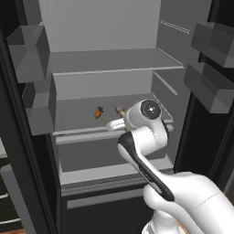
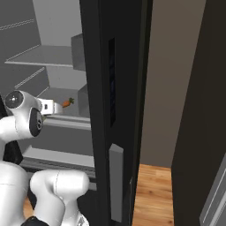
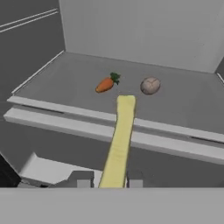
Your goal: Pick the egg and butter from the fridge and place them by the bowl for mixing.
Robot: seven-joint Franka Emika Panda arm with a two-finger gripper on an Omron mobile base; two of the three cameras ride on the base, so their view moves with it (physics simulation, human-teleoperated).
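Note:
In the hand view my gripper (image 3: 109, 179) is shut on the butter (image 3: 121, 131), a long yellow stick that points away from the fingers over the front lip of the middle shelf. The egg (image 3: 150, 85), a pale mottled ball, rests on that shelf just beyond the stick's far end, a little to the right. From the left base view the egg (image 1: 119, 109) lies mid-shelf inside the fridge (image 1: 114, 61), with the butter (image 1: 114, 124) at the shelf's front edge beside my wrist. The bowl is out of view.
An orange carrot (image 3: 106, 83) with a green top lies left of the egg (image 1: 98, 112). Grey door bins (image 1: 32, 50) hang at the left, more bins (image 1: 210, 84) at the right. The black fridge door (image 2: 114, 110) stands open edge-on, wood floor (image 2: 154, 194) beyond it.

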